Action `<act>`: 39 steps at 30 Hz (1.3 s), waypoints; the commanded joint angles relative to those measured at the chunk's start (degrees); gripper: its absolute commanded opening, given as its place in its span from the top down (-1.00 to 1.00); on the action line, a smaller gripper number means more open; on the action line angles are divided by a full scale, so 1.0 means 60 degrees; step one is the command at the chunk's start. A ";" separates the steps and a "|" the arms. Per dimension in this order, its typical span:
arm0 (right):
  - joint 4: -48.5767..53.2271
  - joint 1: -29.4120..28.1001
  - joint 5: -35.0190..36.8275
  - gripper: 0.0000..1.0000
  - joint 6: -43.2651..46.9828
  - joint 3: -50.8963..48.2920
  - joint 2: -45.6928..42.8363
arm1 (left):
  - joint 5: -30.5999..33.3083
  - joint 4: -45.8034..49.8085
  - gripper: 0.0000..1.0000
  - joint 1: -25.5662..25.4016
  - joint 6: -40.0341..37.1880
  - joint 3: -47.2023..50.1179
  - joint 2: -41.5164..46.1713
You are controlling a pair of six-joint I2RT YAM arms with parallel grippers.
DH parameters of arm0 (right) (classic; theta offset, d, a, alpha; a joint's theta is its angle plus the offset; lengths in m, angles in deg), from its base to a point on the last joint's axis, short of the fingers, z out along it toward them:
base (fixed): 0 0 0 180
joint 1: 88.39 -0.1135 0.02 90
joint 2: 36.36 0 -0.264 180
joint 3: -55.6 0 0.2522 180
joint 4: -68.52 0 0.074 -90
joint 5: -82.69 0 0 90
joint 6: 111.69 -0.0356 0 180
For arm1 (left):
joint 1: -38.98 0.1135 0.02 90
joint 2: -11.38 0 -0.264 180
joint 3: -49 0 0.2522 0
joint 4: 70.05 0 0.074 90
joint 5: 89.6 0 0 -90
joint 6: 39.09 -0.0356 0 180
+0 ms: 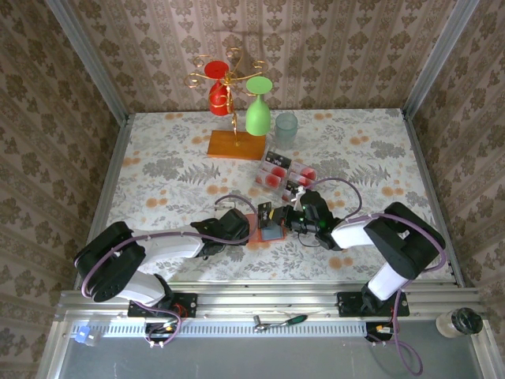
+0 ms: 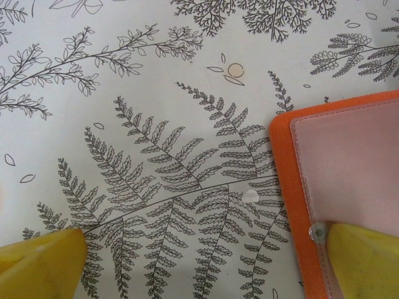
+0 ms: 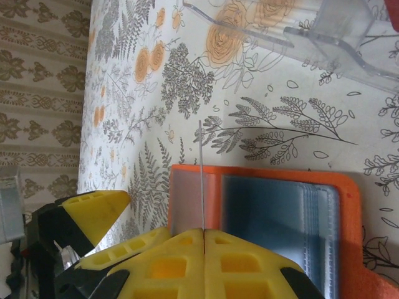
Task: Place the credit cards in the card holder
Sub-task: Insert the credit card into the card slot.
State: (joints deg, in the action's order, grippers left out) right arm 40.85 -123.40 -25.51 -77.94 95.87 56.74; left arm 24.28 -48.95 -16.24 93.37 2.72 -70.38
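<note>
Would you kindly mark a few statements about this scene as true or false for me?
1. The right gripper is shut on a card held edge-on. True.
2. The left gripper is shut. False: its jaws stand wide, with one finger over the holder.
3. The holder lies open. True.
4. The green glass stands upright. False: it hangs upside down from the rack.
</note>
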 commanded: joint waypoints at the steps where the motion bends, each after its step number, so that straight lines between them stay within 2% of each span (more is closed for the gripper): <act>1: -0.0610 -0.0083 0.0185 1.00 -0.0141 -0.0183 0.0300 | 0.0220 0.0206 -1.00 -0.0069 0.0154 0.0038 -0.0096; 21: -0.0916 -0.0260 -0.0087 1.00 -0.0118 -0.0372 0.0788 | 0.0195 0.0123 -1.00 -0.0063 0.0156 -0.0005 -0.0180; 39: -0.0335 -0.0333 -0.0159 1.00 0.0045 -0.0773 0.0379 | 0.0216 0.0125 -1.00 -0.0054 0.0164 -0.0010 -0.0202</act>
State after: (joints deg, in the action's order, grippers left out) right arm 36.15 -124.84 -25.84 -78.88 92.39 59.84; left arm 24.28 -48.98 -16.24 93.37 2.72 -70.44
